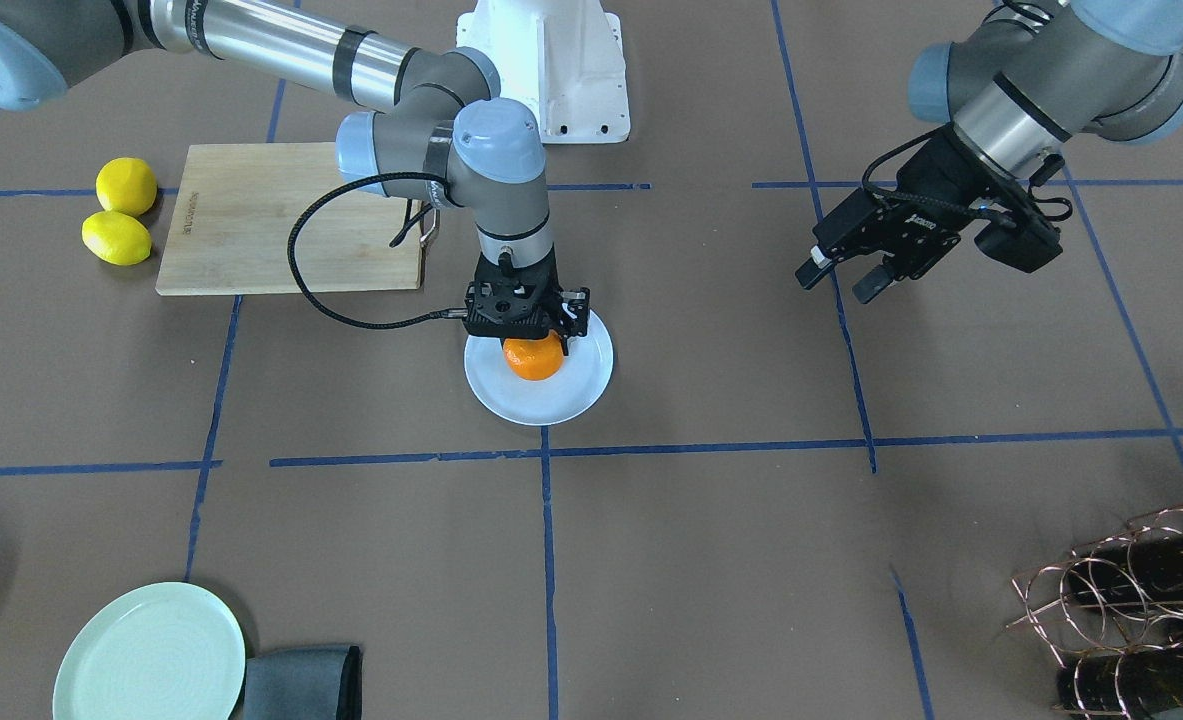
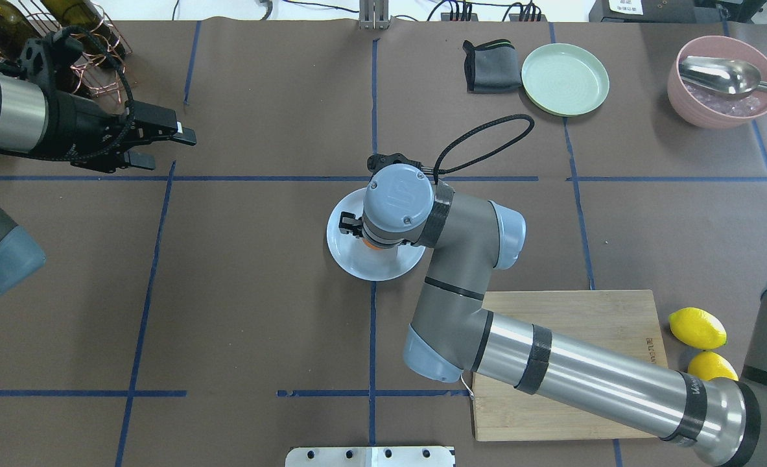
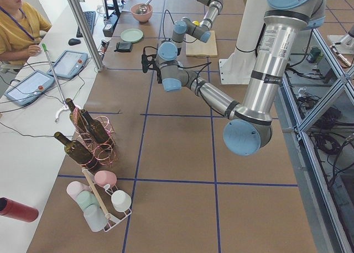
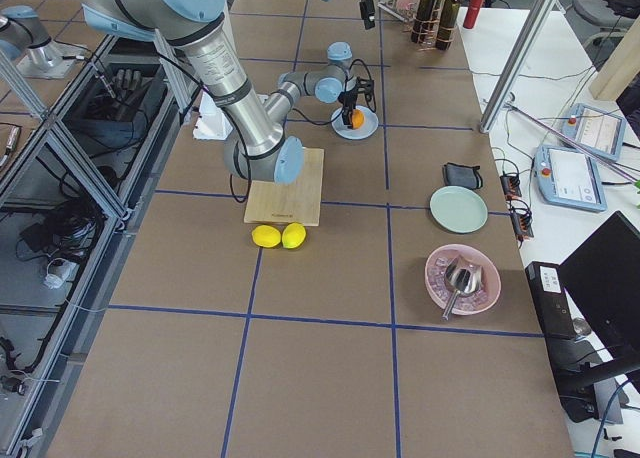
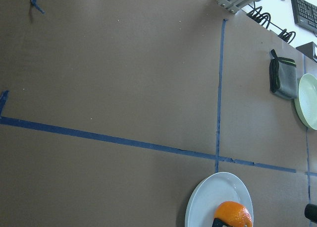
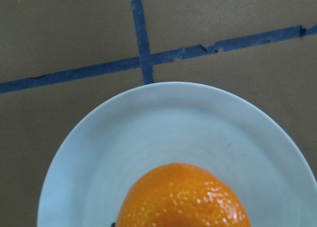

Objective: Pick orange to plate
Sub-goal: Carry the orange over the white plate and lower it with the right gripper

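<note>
The orange [image 1: 534, 360] sits low over the middle of the white plate [image 1: 541, 402], near the table's centre. My right gripper [image 1: 533, 343] points straight down with its fingers on either side of the fruit, shut on it. I cannot tell whether the orange touches the plate. The right wrist view has the orange [image 6: 183, 199] at its bottom edge over the plate [image 6: 148, 128]. In the overhead view the wrist hides nearly all of the fruit. My left gripper [image 1: 841, 282] hovers open and holds nothing, well off to the side of the plate.
Two yellow lemons [image 1: 123, 212] lie beside a wooden cutting board [image 1: 271, 220]. A pale green plate [image 1: 151, 655] and a grey cloth [image 1: 301, 685] are at the operators' edge. A copper wire rack with bottles [image 1: 1131, 610] and a pink bowl with a spoon [image 2: 723, 81] occupy the far corners.
</note>
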